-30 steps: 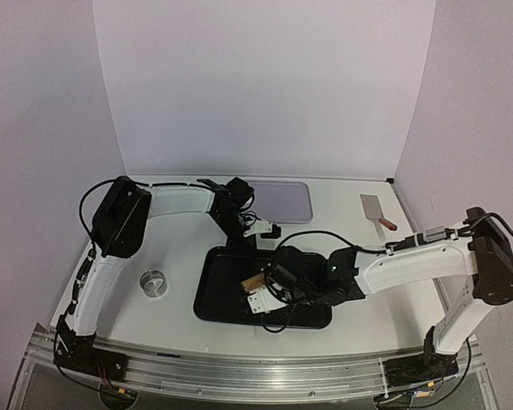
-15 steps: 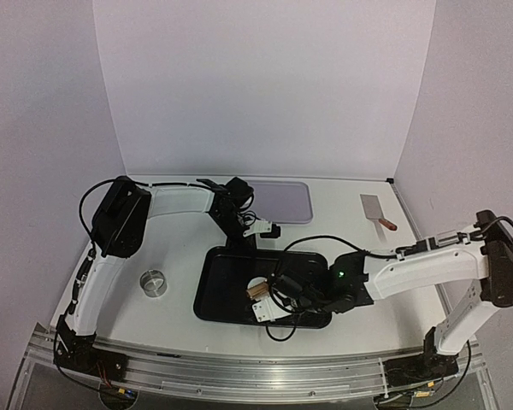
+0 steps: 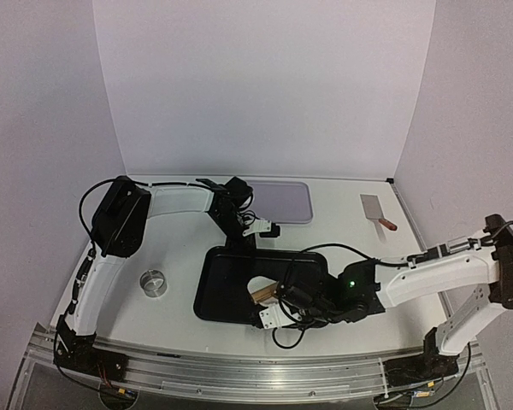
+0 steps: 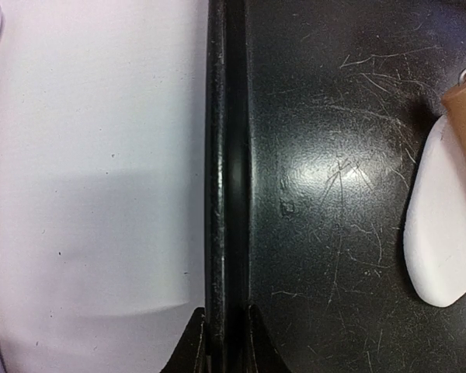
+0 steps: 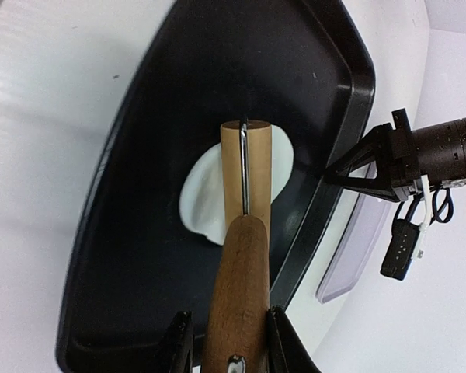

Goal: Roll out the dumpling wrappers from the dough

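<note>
The dough (image 5: pixel 198 198) is a flat white oval sheet lying in the black tray (image 3: pixel 218 295); it also shows in the top view (image 3: pixel 258 284) and in the left wrist view (image 4: pixel 446 233). My right gripper (image 5: pixel 227 330) is shut on the brown handle of a wooden rolling pin (image 5: pixel 246 171), whose pale barrel lies across the dough. In the top view the right gripper (image 3: pixel 278 312) is over the tray's near right part. My left gripper (image 4: pixel 225 318) is shut on the tray's far rim (image 4: pixel 221 155), as the top view (image 3: pixel 244 240) also shows. No round wrappers are in view.
A lavender tray (image 3: pixel 282 201) lies at the back centre, just behind the left gripper. A metal ring cutter (image 3: pixel 154 282) stands left of the black tray. A metal scraper with a red handle (image 3: pixel 376 210) lies at the back right.
My right gripper has drawn the rolling pin back toward the near right, and more of the dough now shows behind it. The left gripper has stayed on the tray rim.
</note>
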### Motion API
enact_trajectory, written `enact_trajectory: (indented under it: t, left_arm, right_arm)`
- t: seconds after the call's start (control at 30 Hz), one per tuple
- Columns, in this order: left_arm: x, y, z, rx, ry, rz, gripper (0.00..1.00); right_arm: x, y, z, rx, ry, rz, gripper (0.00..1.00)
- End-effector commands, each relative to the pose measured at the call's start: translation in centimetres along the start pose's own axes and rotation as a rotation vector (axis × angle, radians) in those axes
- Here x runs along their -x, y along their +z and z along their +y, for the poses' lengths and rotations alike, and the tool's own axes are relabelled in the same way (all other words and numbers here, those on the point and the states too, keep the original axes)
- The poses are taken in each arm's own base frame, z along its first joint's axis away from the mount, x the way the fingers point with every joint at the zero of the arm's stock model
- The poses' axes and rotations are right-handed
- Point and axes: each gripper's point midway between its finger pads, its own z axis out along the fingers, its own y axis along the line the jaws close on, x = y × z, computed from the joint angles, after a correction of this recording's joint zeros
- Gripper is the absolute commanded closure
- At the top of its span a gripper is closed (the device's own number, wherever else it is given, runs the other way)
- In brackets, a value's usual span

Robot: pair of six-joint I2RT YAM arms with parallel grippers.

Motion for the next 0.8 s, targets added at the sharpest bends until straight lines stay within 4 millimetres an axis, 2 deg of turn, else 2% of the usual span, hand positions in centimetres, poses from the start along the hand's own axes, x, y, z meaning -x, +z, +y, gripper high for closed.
enact_trajectory:
  t: [0.0, 0.1, 0.2, 0.27, 0.37, 0.57, 0.67, 0.77]
  left_arm:
    - [-4.8, 1.7, 1.7, 0.063, -0.026, 0.140, 1.00]
    - [-5.0, 1.7, 1.6, 0.061, -0.028, 0.145, 1.00]
    - [-5.2, 1.6, 1.6, 0.063, -0.028, 0.148, 1.00]
    - [-5.1, 1.6, 1.6, 0.064, -0.025, 0.147, 1.00]
    - [-5.0, 1.4, 1.8, 0.069, -0.021, 0.146, 1.00]
    - [-5.0, 1.4, 2.0, 0.075, -0.021, 0.143, 1.00]
    - [-5.0, 1.4, 1.9, 0.073, -0.024, 0.140, 1.00]
    - [-5.1, 1.4, 1.7, 0.069, -0.026, 0.145, 1.00]
  right_arm:
    - [-7.8, -2.2, 15.0, 0.587, -0.190, 0.223, 1.00]
    - [-7.0, -1.0, 14.6, 0.576, -0.230, 0.202, 1.00]
    - [-4.4, 0.9, 12.3, 0.530, -0.206, 0.161, 1.00]
    - [-3.6, 1.5, 11.8, 0.521, -0.200, 0.151, 1.00]
    - [-4.4, 1.1, 12.8, 0.532, -0.182, 0.170, 1.00]
    - [-6.9, -2.5, 15.4, 0.572, -0.173, 0.231, 1.00]
    - [-7.4, -3.0, 15.7, 0.584, -0.185, 0.242, 1.00]
    - [-7.4, -2.6, 16.0, 0.598, -0.220, 0.242, 1.00]
